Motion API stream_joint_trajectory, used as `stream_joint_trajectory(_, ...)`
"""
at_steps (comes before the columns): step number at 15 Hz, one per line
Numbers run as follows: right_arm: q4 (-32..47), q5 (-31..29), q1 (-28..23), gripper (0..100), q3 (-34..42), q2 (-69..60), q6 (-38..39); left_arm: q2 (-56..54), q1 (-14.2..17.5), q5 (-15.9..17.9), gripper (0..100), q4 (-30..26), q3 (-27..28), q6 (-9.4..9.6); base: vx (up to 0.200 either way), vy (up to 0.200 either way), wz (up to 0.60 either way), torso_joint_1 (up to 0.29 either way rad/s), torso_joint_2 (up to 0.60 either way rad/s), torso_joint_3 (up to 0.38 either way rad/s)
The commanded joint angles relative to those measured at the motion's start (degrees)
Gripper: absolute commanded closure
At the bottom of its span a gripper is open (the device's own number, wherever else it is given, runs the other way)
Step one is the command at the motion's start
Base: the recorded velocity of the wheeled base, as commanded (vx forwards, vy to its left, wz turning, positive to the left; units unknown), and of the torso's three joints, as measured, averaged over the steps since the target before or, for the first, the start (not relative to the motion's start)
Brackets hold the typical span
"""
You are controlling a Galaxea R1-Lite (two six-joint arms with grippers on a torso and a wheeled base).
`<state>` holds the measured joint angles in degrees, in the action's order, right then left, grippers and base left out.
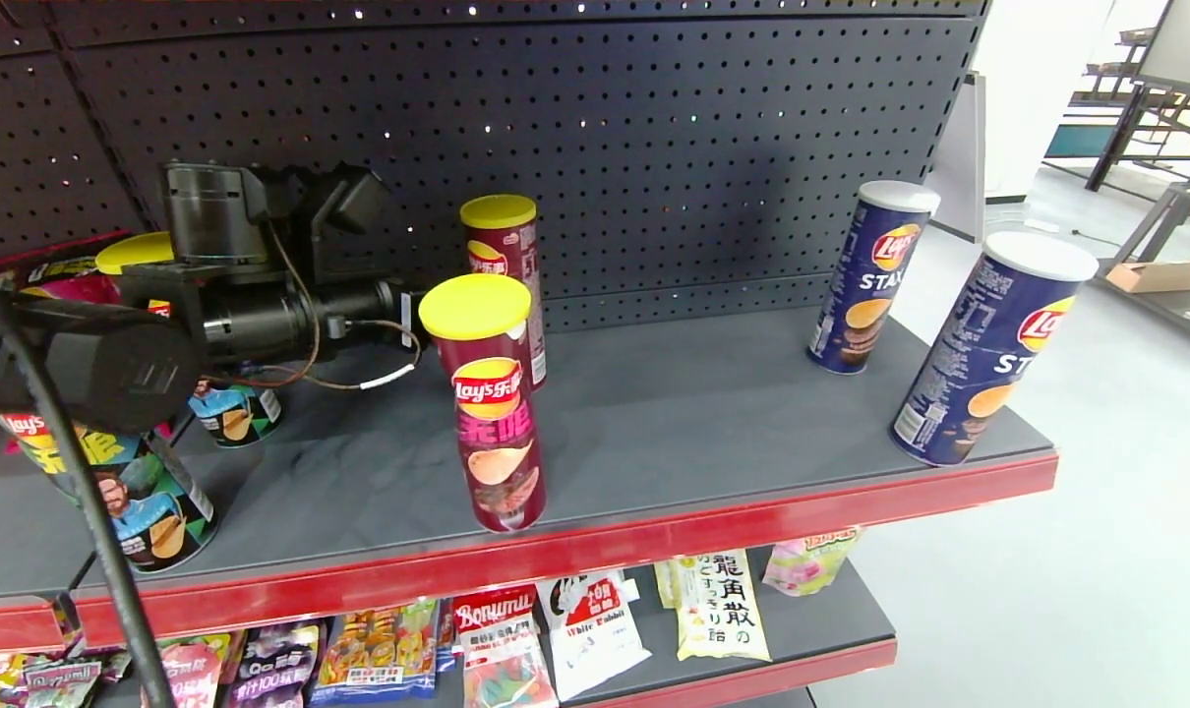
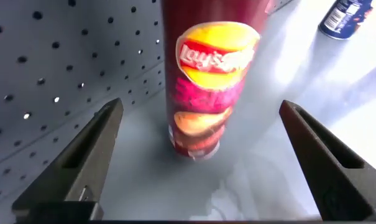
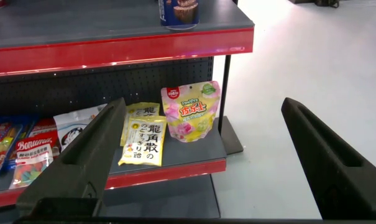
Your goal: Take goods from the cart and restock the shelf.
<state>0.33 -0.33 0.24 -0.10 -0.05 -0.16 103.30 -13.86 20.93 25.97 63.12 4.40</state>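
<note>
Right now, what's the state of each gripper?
Left gripper: open, empty; a maroon chip can stands ahead of it, not gripped.
Right gripper: open, holding nothing.

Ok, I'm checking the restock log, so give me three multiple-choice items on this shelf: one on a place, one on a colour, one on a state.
1. Where do the blue cans stand?
A. right end of the top shelf
B. lower shelf
C. floor

2. What colour are the lids of the maroon cans?
A. white
B. yellow
C. red

3. The left gripper is:
A. shut on a can
B. open
C. shut, empty

Answers:
1 A: both stand upright at that end in the head view.
2 B: each has a yellow lid.
3 B: its fingers stand wide apart, and a maroon can stands ahead of them, ungripped.
</note>
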Motion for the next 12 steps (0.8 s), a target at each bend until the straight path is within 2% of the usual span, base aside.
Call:
stream_joint_trajectory(1,0.02,-0.02,0.02,0,0.01,0.05,-0.02,-5.92,0.59,0.07,0,-0.74,-5.38,0.43,0.0,0.0,0.0,0.0,0.0,0.0)
stream_joint_trajectory(7,0.02,-0.02,0.02,0,0.01,0.05,-0.02,-18.4,1.56,-0.01,0,-7.25,-14.87,0.78,0.0,0.0,0.0,0.0,0.0,0.0)
stream_joint_trajectory(12,0.02,-0.02,0.02,0,0.01,0.05,-0.02,-27.63,1.56,-0.1,0,-7.33,-22.61,0.78,0.0,0.0,0.0,0.0,0.0,0.0)
